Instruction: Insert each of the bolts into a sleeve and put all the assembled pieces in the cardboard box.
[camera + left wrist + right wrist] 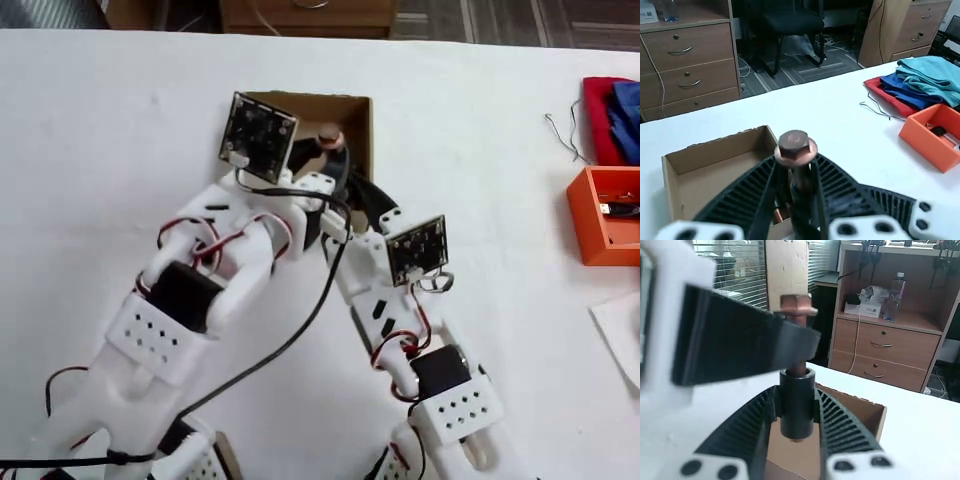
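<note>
The left fingers (765,182) pinch the bolt (796,145) just under its head. The right fingers (832,425) pinch the sleeve (796,412) round its middle. The bolt stands upright, pushed down through the sleeve. Both are held up over the cardboard box (357,108), near its 3 o'clock wall.

The bolt looks like hard, smooth metal, so it may be heavy for its size and slippery. The sleeve looks stiff. Its middle seems the best place to hold, as the bolt's wide head should stop it dropping through.

The box walls look thin and easy to bump. The worktop (480,120) is bare at 9 o'clock. An orange tray (598,225) sits far off at 3 o'clock.
</note>
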You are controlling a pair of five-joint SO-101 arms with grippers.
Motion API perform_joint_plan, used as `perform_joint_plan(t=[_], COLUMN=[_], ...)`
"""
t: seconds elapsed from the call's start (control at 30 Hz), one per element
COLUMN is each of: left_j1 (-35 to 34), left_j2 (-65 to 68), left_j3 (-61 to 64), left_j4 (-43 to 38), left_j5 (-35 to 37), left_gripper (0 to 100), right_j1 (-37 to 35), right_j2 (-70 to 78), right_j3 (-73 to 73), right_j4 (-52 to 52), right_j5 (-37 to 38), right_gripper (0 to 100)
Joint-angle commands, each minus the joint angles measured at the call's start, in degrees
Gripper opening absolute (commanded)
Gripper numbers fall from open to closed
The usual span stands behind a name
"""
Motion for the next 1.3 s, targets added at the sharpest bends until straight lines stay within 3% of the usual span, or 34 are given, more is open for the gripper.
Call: perform_joint_plan(t=[0.0, 0.93, 1.17, 1.27], left_j1=[-0.9, -0.4, -1.1, -6.2], left_j2=[-1.9, -2.1, -12.6, -19.0], left_j3=[-0.5, -1.0, -2.6, -3.3], left_j4=[1.5, 14.0, 14.0, 14.0], left_j5=[-3.1, -8.2, -8.8, -12.6], left_gripper=[9, 7, 7, 7], right_j1=[1.1, 1.2, 1.5, 4.4], right_j2=[-0.2, -0.2, 0.3, 0.3], right_j3=[-4.1, -4.0, -4.0, -6.6], right_j4=[0.0, 0.1, 3.8, 4.5], right_j5=[0.1, 0.4, 0.4, -0.1], right_gripper=[2.0, 2.0, 2.0, 2.0])
